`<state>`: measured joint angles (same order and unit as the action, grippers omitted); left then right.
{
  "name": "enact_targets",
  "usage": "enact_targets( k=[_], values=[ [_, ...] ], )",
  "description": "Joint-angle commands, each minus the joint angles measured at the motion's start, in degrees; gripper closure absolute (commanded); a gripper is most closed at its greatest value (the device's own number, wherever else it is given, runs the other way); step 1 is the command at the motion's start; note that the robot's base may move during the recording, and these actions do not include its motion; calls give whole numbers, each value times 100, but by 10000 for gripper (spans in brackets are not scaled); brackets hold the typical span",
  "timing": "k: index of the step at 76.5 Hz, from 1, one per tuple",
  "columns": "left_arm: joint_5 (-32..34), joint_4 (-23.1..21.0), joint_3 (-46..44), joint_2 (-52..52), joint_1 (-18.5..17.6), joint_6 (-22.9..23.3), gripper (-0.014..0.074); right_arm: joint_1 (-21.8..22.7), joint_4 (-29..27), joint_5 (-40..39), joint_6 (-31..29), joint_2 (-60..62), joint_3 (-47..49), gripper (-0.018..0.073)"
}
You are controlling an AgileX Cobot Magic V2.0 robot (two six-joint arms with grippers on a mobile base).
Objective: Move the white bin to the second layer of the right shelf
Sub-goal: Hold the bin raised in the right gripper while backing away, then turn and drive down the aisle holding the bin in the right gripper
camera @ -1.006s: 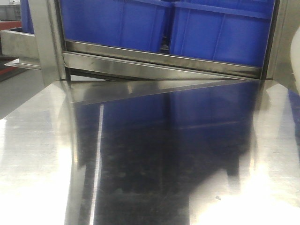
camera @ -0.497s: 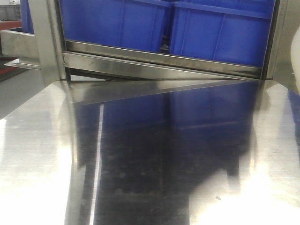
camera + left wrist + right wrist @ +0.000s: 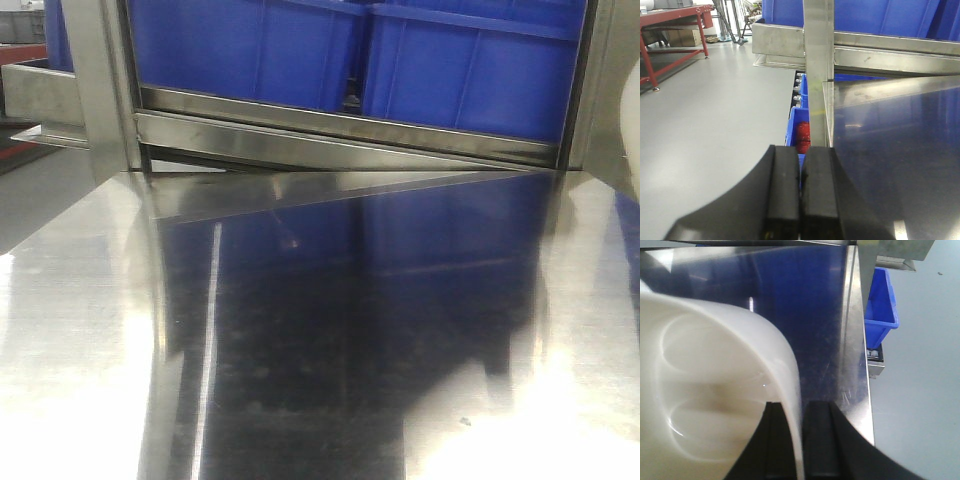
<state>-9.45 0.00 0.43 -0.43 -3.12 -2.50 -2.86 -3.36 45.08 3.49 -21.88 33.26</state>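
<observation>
The white bin (image 3: 705, 365) fills the left of the right wrist view, its mouth facing the camera; a sliver of it shows at the right edge of the front view (image 3: 633, 130). My right gripper (image 3: 800, 405) is shut on the bin's wall, one finger inside and one outside, above the shiny steel tabletop (image 3: 855, 365). My left gripper (image 3: 800, 150) is shut and empty by the tabletop's left edge. A short grey rail end with small rollers (image 3: 874, 356) shows beneath the table's right edge; I cannot tell which shelf level it is.
Two blue crates (image 3: 250, 50) (image 3: 470, 75) sit on the steel rack behind the tabletop (image 3: 350, 330). A steel post (image 3: 818, 65) stands ahead of the left gripper. Blue crates lie lower down (image 3: 796, 125) (image 3: 880, 305). A red table (image 3: 670, 20) stands far left.
Nothing has moved; only a small faint glint has appeared on the tabletop's reflection.
</observation>
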Motion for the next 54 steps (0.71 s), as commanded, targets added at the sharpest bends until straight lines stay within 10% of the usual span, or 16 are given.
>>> enact_targets(
  k=[1,54],
  values=[
    [501,0,211,-90,-7,30,512,38,-66,-487,-22,-19,175,511],
    [501,0,211,-90,-7,30,512,38,-66,-487,-22,-19,175,511]
  ],
)
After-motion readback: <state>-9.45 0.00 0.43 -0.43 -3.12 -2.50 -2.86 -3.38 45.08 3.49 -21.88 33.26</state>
